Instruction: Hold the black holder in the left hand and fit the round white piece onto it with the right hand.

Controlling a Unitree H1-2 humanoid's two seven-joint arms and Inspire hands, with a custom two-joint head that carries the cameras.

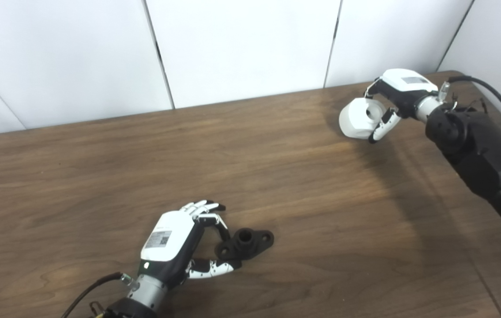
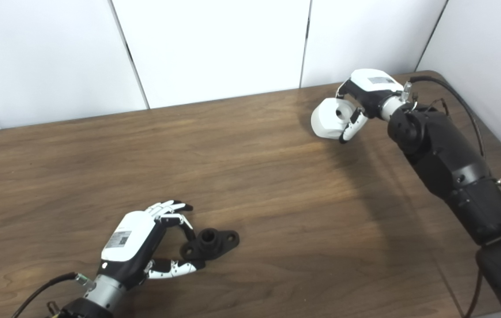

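The black holder lies flat on the wooden table near the front, a short tube standing up between two flanges with holes. My left hand is at its left end, with a forefinger and the thumb pinching the left flange and the other fingers stretched out. The round white piece has a hole in its middle and sits in my right hand at the far right, near the back edge. Fingers wrap over its top and the thumb presses from below.
White wall panels stand right behind the table's back edge. The right arm and its cable lie over the table's right side. Bare wood spans about half the table's width between the two hands.
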